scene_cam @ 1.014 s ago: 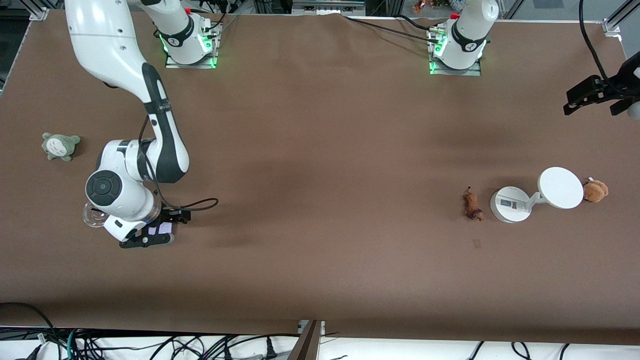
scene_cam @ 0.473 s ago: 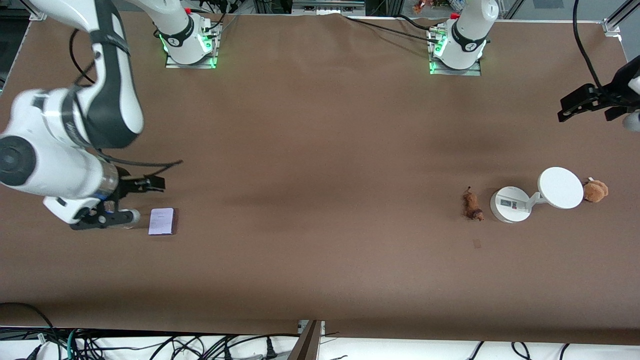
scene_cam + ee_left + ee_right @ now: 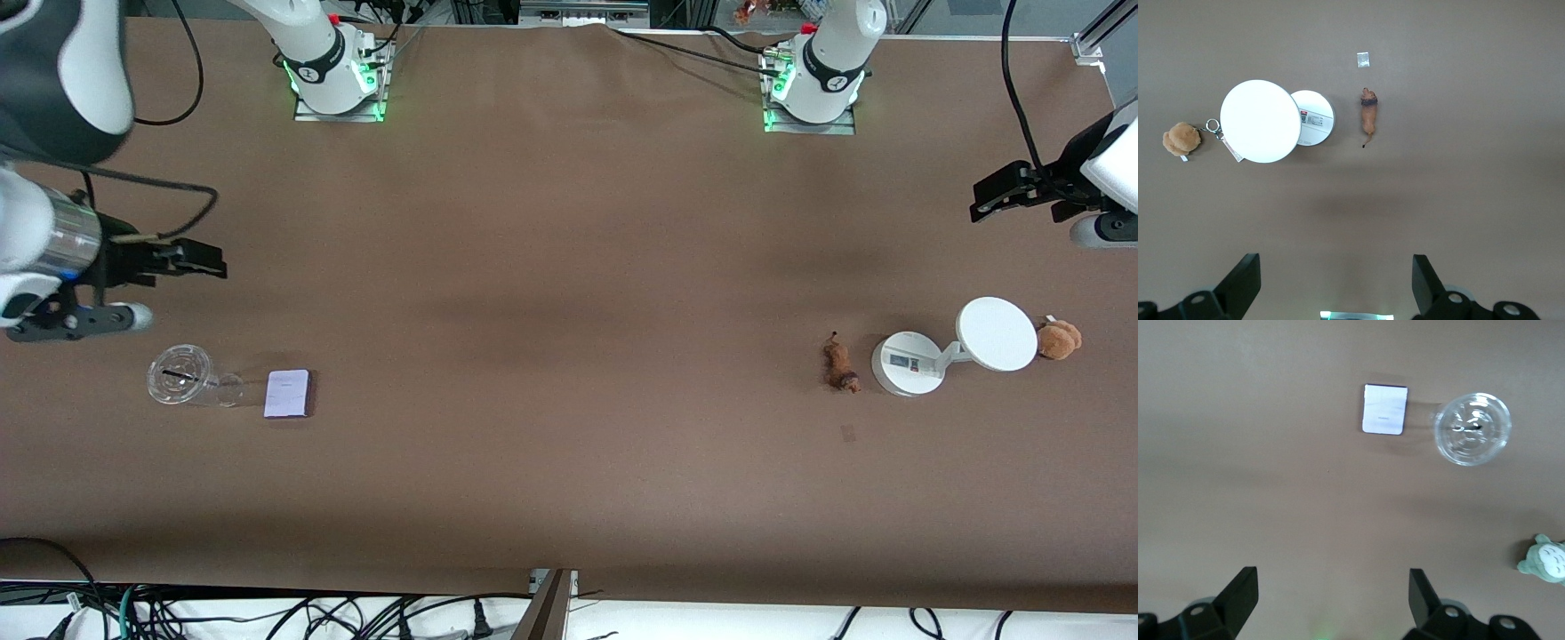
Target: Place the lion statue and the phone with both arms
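The phone [image 3: 287,393], a pale lavender slab, lies flat on the table beside a clear cup; it also shows in the right wrist view [image 3: 1385,409]. The lion statue [image 3: 839,364], a small elongated brown figurine, lies beside the white device's base and shows in the left wrist view [image 3: 1369,115]. My right gripper [image 3: 178,289] is open and empty, raised over bare table at the right arm's end [image 3: 1333,603]. My left gripper [image 3: 1027,218] is open and empty, high over the left arm's end of the table [image 3: 1336,287].
A clear cup [image 3: 182,376] lies next to the phone. A white round-based device [image 3: 907,363] with a disc [image 3: 997,333] stands between the lion statue and a tan plush [image 3: 1058,339]. A grey-green plush [image 3: 1545,560] shows in the right wrist view.
My right gripper rose and swung away toward the right arm's end. The phone now lies uncovered beside the cup. My left gripper shifted slightly.
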You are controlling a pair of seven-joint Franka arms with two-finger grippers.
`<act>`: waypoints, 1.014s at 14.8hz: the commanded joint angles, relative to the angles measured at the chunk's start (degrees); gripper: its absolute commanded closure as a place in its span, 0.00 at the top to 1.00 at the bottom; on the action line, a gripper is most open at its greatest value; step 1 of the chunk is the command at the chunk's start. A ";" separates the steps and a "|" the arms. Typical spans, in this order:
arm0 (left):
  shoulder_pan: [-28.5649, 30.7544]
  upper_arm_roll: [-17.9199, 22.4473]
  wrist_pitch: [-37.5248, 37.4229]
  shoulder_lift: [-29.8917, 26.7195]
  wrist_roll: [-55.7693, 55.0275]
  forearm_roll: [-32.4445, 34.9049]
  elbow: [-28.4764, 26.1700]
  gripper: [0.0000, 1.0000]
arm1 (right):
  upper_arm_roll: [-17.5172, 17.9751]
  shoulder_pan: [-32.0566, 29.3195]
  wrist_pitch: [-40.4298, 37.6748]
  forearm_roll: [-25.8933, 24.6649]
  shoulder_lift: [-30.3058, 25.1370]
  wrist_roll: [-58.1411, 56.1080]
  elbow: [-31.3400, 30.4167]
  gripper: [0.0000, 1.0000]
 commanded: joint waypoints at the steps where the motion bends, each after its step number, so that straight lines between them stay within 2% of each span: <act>1: 0.30 -0.05 -0.78 -0.47 -0.21 -0.46 0.27 1.00 | 4.71 -5.12 3.13 -3.18 -9.34 -0.59 -8.37 1.00; 3: 0.38 -0.05 -0.61 -0.47 -0.30 -0.46 0.45 1.00 | 5.32 -6.96 3.32 -3.45 -12.08 -0.59 -10.31 1.00; 4: 0.47 -0.05 -0.61 -0.56 -0.30 -0.46 0.54 1.00 | 6.81 -7.75 3.14 -3.80 -12.78 -0.85 -10.58 1.00; 7: 0.47 -0.05 -0.34 -0.56 -0.56 -0.46 0.71 1.00 | 11.38 -8.64 0.78 -9.16 -14.46 -0.68 -10.94 1.00; 15: 0.47 -0.05 0.10 -0.38 -0.74 -0.46 0.80 1.00 | 11.13 -8.37 0.59 -8.99 -11.83 -0.94 -8.83 1.00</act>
